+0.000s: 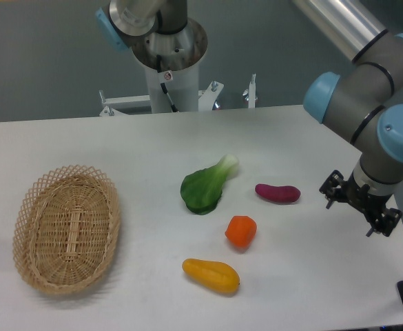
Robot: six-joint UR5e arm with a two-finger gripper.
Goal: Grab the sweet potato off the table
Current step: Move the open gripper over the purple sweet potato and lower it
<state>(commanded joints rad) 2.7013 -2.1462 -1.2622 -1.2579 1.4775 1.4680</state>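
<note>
I see the sweet potato (pixel 277 193) lying flat on the white counter (pixel 153 148), right of centre, long axis approx left-right. Just left of it is a green leafy veg (pixel 205 187), not touching. Below and left sits a round orange-red veg (pixel 241 231), and further down a yellow-orange oblong fruit (pixel 211 275). A wicker basket (pixel 67 229) sits well apart at far left. The gripper (pixel 361 205) hangs to the right of the potato, near it but apart; I can't tell how wide the jaws are from this angle, and nothing visible is held.
</note>
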